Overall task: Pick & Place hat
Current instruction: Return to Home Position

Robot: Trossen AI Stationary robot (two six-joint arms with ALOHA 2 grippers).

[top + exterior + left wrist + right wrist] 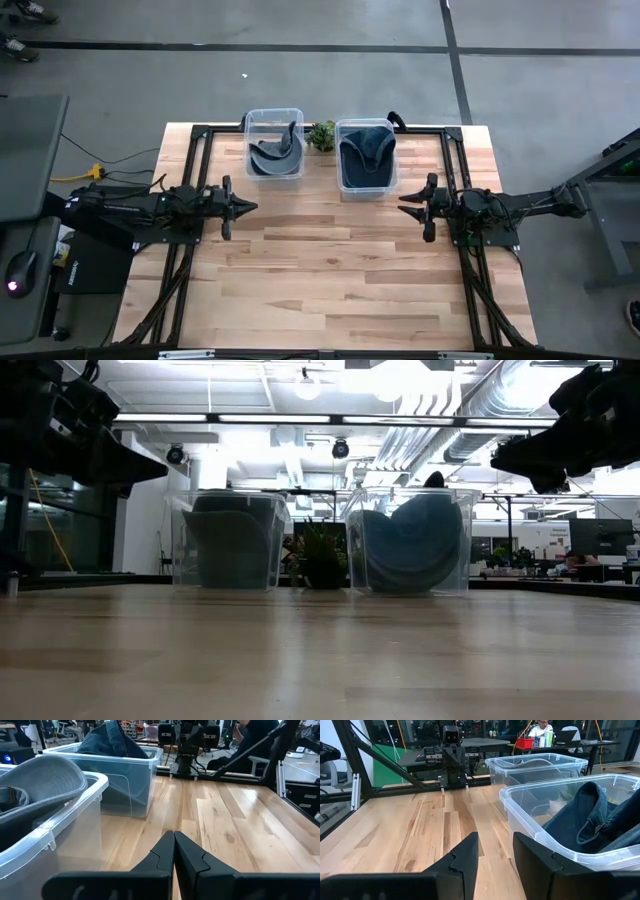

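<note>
Two clear plastic bins stand side by side at the far edge of the wooden table (330,270), with one small green plant (322,135) between them. The right bin (366,122) holds the blue caps (366,155), nested together and curling up against its walls. The low view shows several layered brims, but I cannot tell their exact number. The left bin (273,111) holds grey caps (272,155), also overlapping too closely to count.

Two arms reach in from opposite sides of the table, level with each other and pointing toward each other across the bare middle of the boards. Both are raised above the wood and sit nearer the viewer than the bins. The left gripper (248,207) is near the left bin's front corner, and its wrist view shows the two fingers (162,852) pressed together with nothing between them. The right gripper (404,208) hangs just in front of the right bin. Its two fingers (465,852) are spread apart and hold nothing.

One person sits at a desk in the room behind, seen from the right wrist.
</note>
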